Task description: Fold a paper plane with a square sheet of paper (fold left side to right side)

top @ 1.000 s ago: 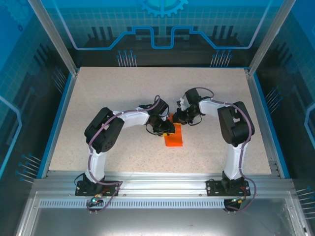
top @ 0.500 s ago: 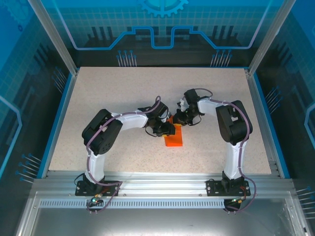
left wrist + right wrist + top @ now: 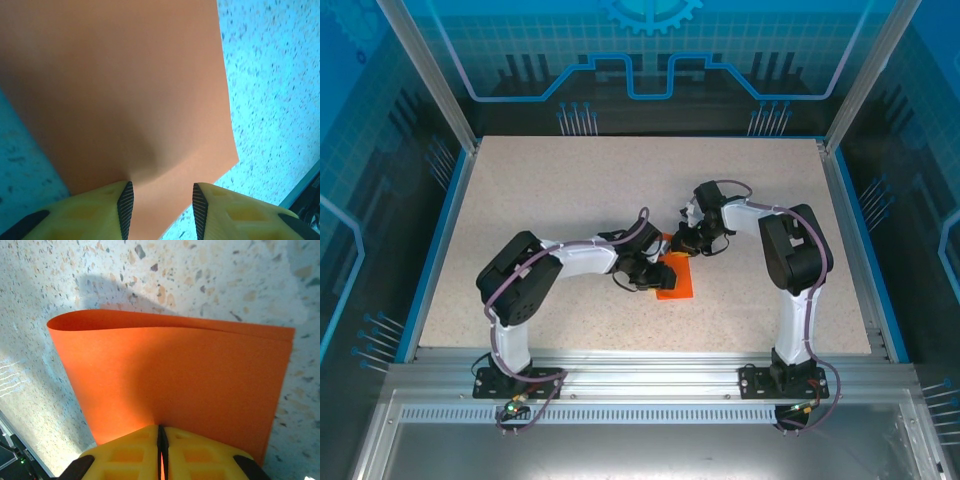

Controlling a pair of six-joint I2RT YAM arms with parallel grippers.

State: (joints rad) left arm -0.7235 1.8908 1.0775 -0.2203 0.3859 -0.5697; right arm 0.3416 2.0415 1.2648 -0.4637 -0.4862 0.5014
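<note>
At the near edge, both arm bases are bolted to an aluminium rail (image 3: 640,365). Beyond it is the table (image 3: 550,190), a pale speckled slab like flecked stone with a blue rim.

The arms bend inward and meet a little right of the table's middle, where the square sheet of paper (image 3: 676,284) lies folded on the speckled top. In the overhead view it shows as a narrow rectangle, doubled over on itself.

The left gripper (image 3: 650,272) is at the sheet's left side. Its wrist camera shows the yellow, black-padded fingers (image 3: 125,202) held apart, with the orange sheet (image 3: 125,90) running into the gap. It is hard to tell from here whether the pads touch it.

The right gripper (image 3: 680,243) is at the sheet's far end. Its own view shows the jaws pressed together on the paper's edge (image 3: 175,375), and the upper layer bows up off the lower one along the far side.

Behind the table are clear blue-lit panels (image 3: 650,60) printed with circuit lines, framed by metal posts.
</note>
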